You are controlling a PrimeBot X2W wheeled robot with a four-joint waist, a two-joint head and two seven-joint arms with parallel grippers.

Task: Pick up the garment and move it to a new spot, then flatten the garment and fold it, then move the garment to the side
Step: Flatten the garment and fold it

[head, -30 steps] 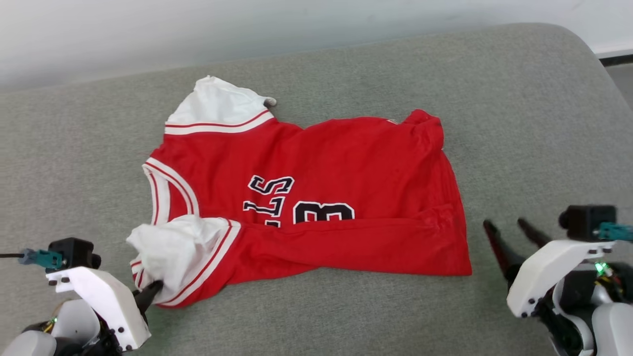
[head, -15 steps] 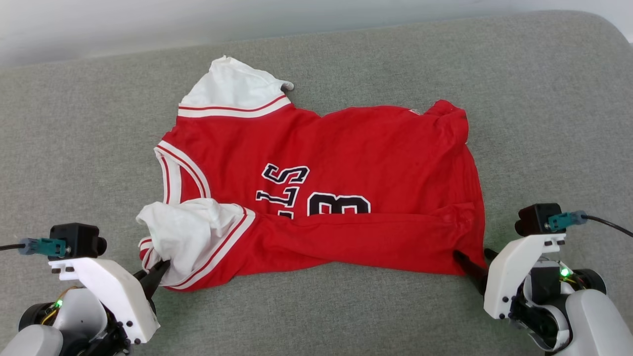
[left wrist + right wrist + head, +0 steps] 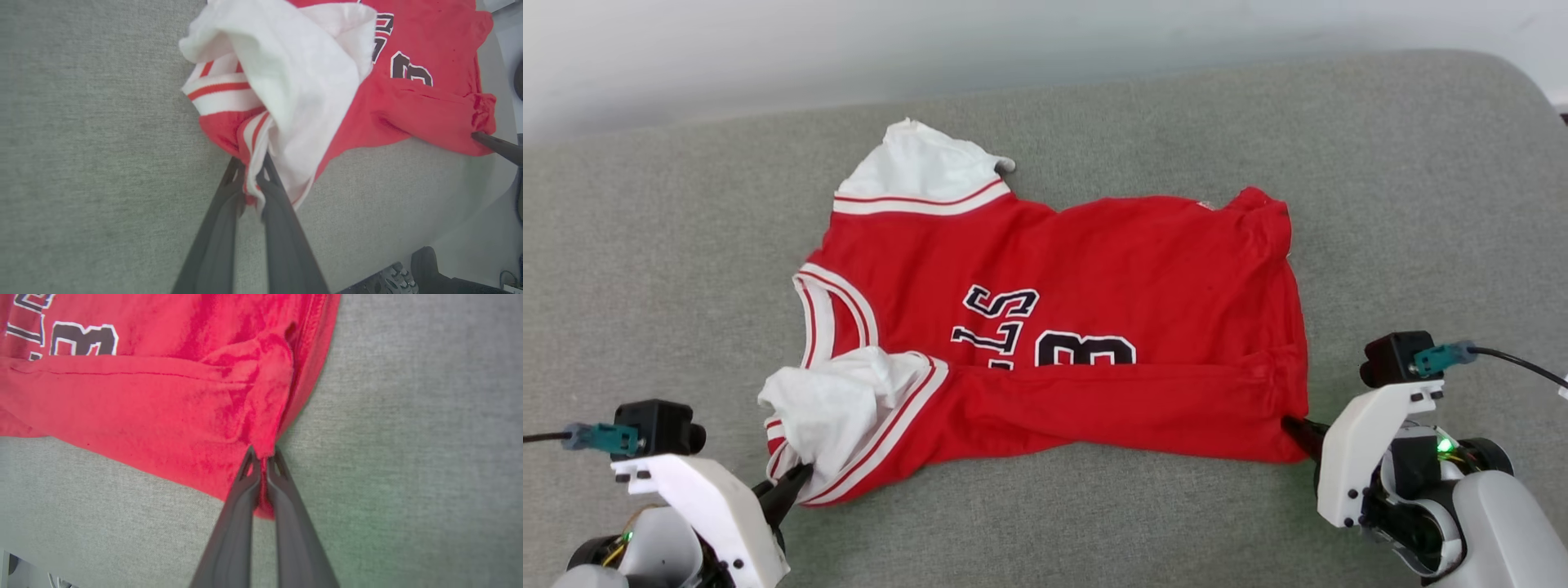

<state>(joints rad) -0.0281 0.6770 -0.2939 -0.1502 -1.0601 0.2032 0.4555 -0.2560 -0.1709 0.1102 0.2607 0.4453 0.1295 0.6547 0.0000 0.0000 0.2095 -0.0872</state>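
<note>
The shirt (image 3: 1054,327) lies part-folded at the middle of the grey cushion (image 3: 1380,163). Left tool (image 3: 792,486): clamped on the shirt's near white sleeve. Right tool (image 3: 1294,429): a second ago spread and clear of the shirt, now pinching its near hem corner. Both near corners are held, so the near side can probably be pulled out flat.

Head overhead; wrist cams near, sharing garment (image 3: 1143,269).
</note>
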